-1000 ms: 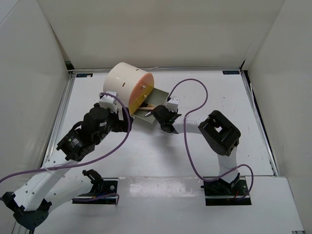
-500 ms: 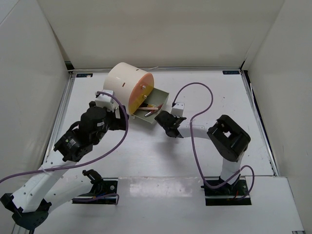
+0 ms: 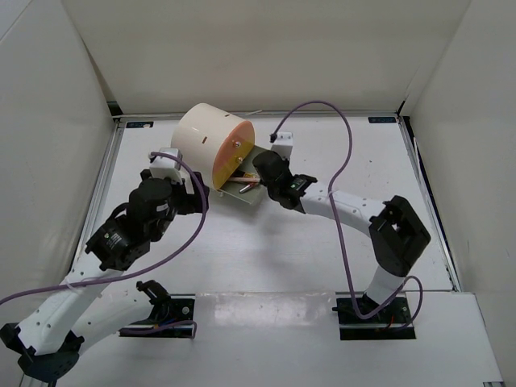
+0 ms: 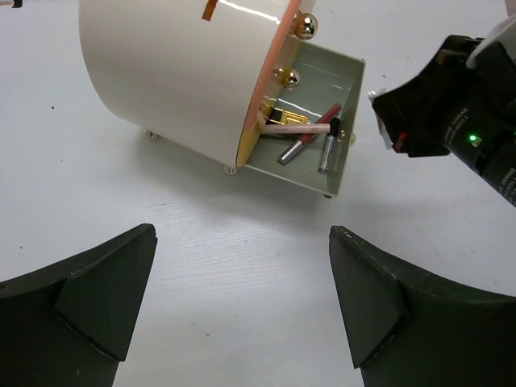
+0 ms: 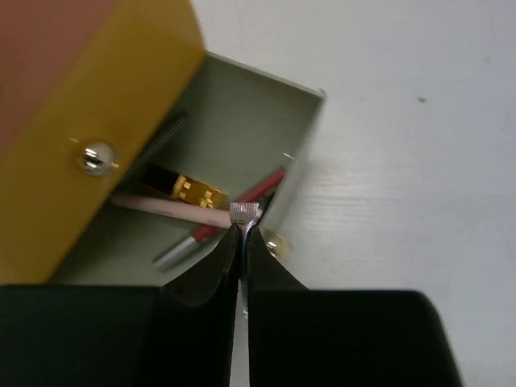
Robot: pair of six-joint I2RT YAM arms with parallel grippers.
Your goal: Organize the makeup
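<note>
Right claw (image 5: 243, 216) is closed, its two fingers pressed flat together with a thin silver item between them. The tips meet at the top edge of the front wall of an open drawer (image 4: 343, 76); whether they touch that wall cannot be told. Left claw (image 4: 242, 242) is spread wide and holds nothing. It hangs above the bare white tabletop (image 3: 322, 258), near the drawer and facing it, well apart from the makeup. The grey-green drawer sticks out from the bottom of a big cream cylinder (image 4: 177, 72) that lies on its side on small feet, its orange front (image 4: 270, 89) carrying two shiny round knobs (image 4: 306, 24). Inside the drawer lie several pieces of makeup. A pale pink pencil (image 4: 294, 127) lies across the others, its dark end close to the front wall, just beside the right claw's tips. Under it, a red pencil (image 4: 310, 137) with a silver end lies at a slant. Beside that, a grey stick (image 4: 328, 153) lies close along the front wall. Further back, partly under the orange front, a black-and-gold piece (image 5: 181, 187) shows; what kind of item it is cannot be made out. In the overhead view the right arm reaches across from the right, and the left arm sits on the other side of the cylinder.
</note>
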